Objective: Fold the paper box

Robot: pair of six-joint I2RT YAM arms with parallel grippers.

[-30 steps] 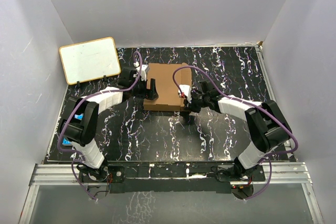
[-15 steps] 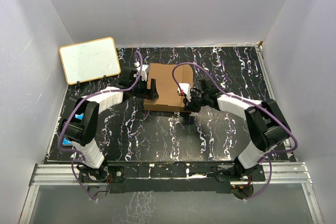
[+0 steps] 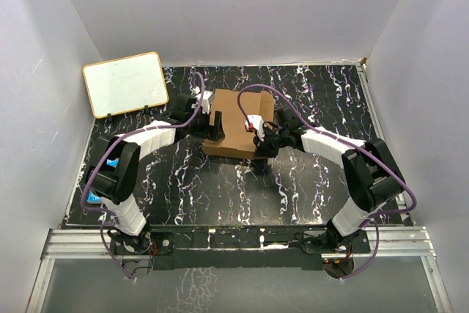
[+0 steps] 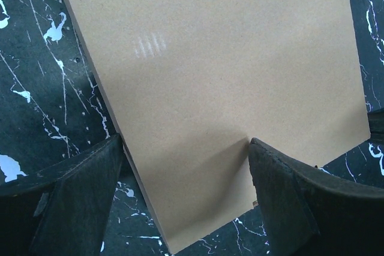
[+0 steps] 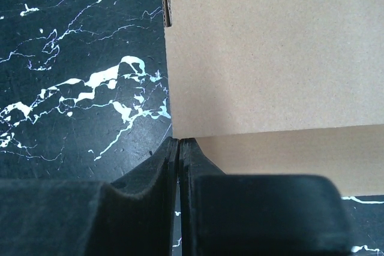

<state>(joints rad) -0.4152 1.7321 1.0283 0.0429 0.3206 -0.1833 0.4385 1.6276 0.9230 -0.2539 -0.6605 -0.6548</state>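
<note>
The right fingers (image 5: pixel 179 159) are pressed flat together with nothing between them. Over the last second they have pushed in from the side, so their tips now sit against the bottom corner of a cardboard panel. Just beyond them, the side flap (image 3: pixel 258 105) of the paper box (image 3: pixel 233 121) appears to stand a little more upright than it did. The left fingers (image 3: pixel 214 128) have barely moved. They stay spread wide on the far side of the lid from the right fingers, straddling its near corner and holding it down rather than pinching it. The box lies on the counter (image 3: pixel 220 181) between the two sets of fingers, still open and only partly folded. My reading is that this nudge is tucking a side in, so the fold is still under way. The flap could spring back once the push is eased.
</note>
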